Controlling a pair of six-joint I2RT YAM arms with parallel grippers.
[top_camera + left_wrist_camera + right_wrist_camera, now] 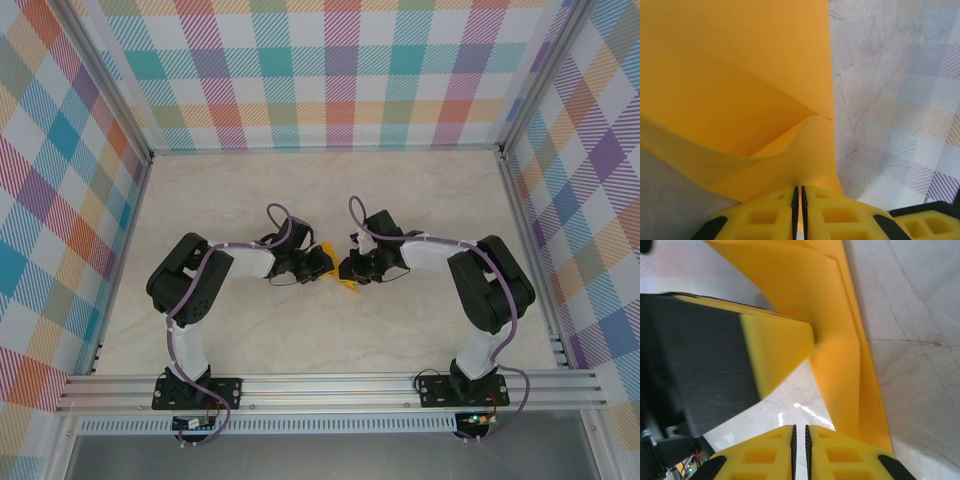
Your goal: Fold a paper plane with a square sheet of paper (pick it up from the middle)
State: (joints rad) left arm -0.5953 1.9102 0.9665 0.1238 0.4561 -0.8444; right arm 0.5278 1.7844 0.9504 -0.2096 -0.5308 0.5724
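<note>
The orange-yellow sheet of paper (735, 75) is folded into layers and resting on the table between the two arms, with small parts of the paper (326, 249) showing in the top view. My left gripper (799, 192) is shut on its lower edge, and the paper fans up from the pads. In the right wrist view the creased paper (840, 335) runs as a long strip past the right finger. My right gripper (800, 432) is slightly open, with bare table showing in the thin slit between its pads. The left gripper's finger (777, 350) sits close in front of it. In the top view the left gripper (320, 266) and the right gripper (346, 269) almost meet.
The marble-look table (330, 190) lies inside plaid walls (330, 70) with aluminium posts. A metal rail (330, 388) carries both arm bases at the near edge. Free room lies behind and in front of the two grippers.
</note>
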